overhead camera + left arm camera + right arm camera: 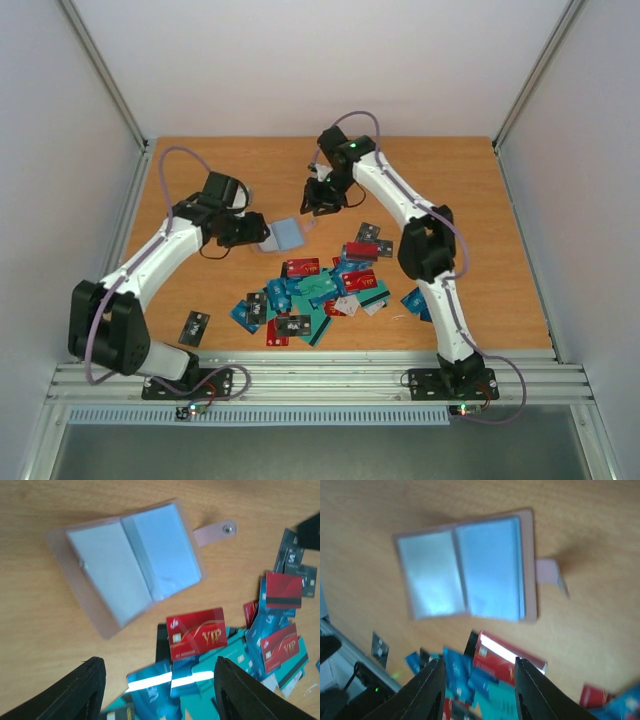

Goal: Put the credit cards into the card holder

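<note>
The card holder lies open on the wooden table, showing light blue pockets inside a pinkish-tan cover. It also shows in the left wrist view and the right wrist view. Several credit cards, red, blue, teal and black, lie in a loose pile in front of it. A red VIP card lies on top of the pile, nearest the holder. My left gripper is open and empty, just left of the holder. My right gripper is open and empty, above and behind the holder.
One black card lies apart at the front left. A blue card lies beside the right arm. Black and red cards lie right of the holder. A metal rail runs along the near edge.
</note>
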Robot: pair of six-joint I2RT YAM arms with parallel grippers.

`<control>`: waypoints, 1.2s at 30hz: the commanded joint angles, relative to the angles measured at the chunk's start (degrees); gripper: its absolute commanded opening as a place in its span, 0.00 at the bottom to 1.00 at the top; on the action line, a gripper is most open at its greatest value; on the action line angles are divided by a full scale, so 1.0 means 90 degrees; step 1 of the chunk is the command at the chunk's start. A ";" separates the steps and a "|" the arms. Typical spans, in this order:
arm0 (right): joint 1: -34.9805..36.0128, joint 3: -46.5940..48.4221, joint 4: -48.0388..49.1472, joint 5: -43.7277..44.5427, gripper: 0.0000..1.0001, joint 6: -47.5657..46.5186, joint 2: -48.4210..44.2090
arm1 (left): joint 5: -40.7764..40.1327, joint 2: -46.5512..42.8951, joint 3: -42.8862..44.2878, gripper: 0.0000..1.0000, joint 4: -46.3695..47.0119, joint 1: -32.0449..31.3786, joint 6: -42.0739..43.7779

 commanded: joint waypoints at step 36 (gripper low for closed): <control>0.0890 -1.0279 0.4527 0.0536 0.64 0.4806 -0.7437 | 0.1046 0.0327 -0.0236 0.64 -0.0724 -0.1878 0.1805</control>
